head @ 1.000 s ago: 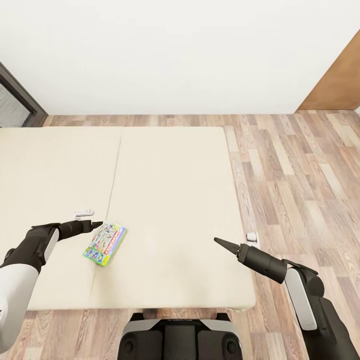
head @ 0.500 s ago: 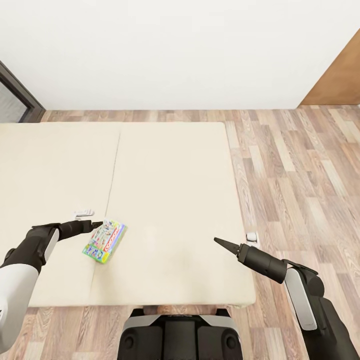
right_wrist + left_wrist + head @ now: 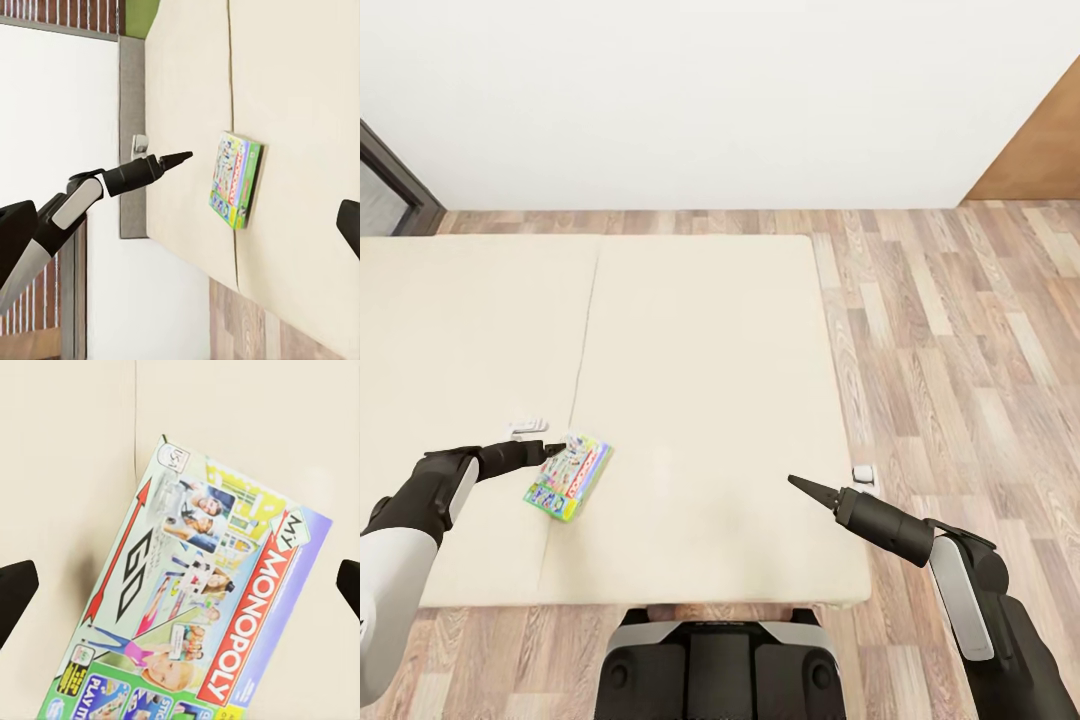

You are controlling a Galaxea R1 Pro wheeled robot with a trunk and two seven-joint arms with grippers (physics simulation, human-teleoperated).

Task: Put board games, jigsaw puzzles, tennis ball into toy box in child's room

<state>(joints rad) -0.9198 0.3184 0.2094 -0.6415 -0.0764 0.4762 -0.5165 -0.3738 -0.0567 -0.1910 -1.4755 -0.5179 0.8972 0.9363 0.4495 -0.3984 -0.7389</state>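
The step in hand looks to be picking up the board game [image 3: 568, 477] from the bed [image 3: 700, 330], and doing it well probably means bringing the left hand [image 3: 556, 447] squarely over the box with one finger on each long side, then settling low enough to catch the thin edges rather than skating over the printed lid. The box lies flat on the beige mattress near the bed's front edge, across the seam between the two mattress panels and skewed to it, so the wrist may want turning to match. In the left wrist view the left hand's two dark fingertips [image 3: 16, 592] stand wide apart with the board game [image 3: 199, 619] between them, so the hand is released and empty; in the head view its tip sits at the box's far corner. The right hand [image 3: 801, 485] hovers over the bed's front right corner, well apart from the box; whether it is released or clenched I cannot tell.
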